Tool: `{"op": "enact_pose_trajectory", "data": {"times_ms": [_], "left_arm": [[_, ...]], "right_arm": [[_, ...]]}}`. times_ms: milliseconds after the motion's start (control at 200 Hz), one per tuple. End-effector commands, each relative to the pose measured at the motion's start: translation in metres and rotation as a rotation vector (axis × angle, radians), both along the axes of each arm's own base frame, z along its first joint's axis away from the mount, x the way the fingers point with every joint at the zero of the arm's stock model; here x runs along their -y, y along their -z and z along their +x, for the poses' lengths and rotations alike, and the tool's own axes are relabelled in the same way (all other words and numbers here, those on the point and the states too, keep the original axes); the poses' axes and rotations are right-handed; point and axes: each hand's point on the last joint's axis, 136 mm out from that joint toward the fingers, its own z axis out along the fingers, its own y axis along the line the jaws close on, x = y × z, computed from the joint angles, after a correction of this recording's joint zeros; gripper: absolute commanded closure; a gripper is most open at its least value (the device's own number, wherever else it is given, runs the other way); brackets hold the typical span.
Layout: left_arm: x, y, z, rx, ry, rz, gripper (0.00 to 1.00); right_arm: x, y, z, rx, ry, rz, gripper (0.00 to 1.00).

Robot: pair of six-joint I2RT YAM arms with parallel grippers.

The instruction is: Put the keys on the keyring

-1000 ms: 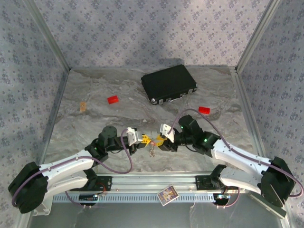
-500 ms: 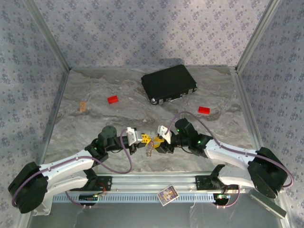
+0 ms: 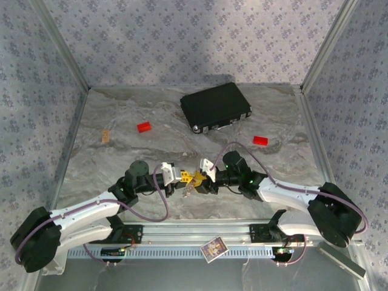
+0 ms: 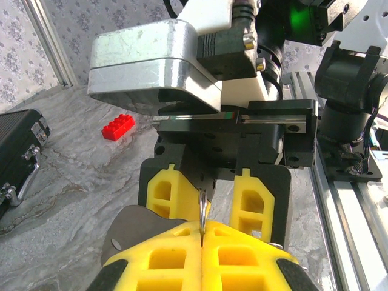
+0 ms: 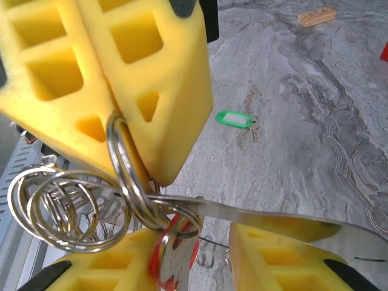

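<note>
Tip to tip, left fingers (image 4: pixel 170 260) pinched together, right fingers (image 4: pixel 163 191) parted

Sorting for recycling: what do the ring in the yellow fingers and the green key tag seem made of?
The ring: polished metal wire, probably steel; silvery with bright reflections. The green key tag: likely smooth plastic, given its saturated colour and pale centre, though it is small in view.

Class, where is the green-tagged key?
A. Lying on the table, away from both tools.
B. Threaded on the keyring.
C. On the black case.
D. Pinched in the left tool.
A: the green-tagged key lies flat on the table, well apart from the keyring that the left tool pinches.
</note>
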Motion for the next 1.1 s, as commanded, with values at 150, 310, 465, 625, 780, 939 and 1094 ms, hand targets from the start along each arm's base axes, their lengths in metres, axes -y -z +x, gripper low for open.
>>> {"op": "enact_pose_trajectory", "data": {"times_ms": [150, 310, 465, 625, 780, 939, 1094], "left_arm": [[0.003, -0.020, -0.006, 0.045, 0.034, -0.062, 1.00], [0.003, -0.020, -0.006, 0.045, 0.034, -0.060, 1.00], [0.002, -0.018, -0.006, 0.043, 0.029, -0.052, 1.00], [0.002, -0.018, -0.006, 0.045, 0.027, -0.048, 1.00], [0.002, -0.018, -0.006, 0.044, 0.030, -0.036, 1.00], [0.003, -0.017, -0.005, 0.041, 0.029, -0.026, 1.00], [0.004, -0.016, -0.004, 0.037, 0.030, -0.023, 1.00]], "right_arm": [[-0.003, -0.003, -0.002, 0.003, -0.011, 0.021, 0.81], [0.001, 0.002, 0.001, 0.009, 0.005, -0.012, 0.90], [0.007, 0.000, 0.002, 0.019, 0.018, -0.036, 0.97], [0.015, -0.007, 0.004, 0.050, 0.035, -0.061, 0.99], [0.025, -0.018, 0.007, 0.114, 0.064, -0.081, 1.00], [0.031, -0.026, 0.006, 0.149, 0.071, -0.110, 1.00], [0.032, -0.031, 0.006, 0.172, 0.069, -0.133, 1.00]]}}
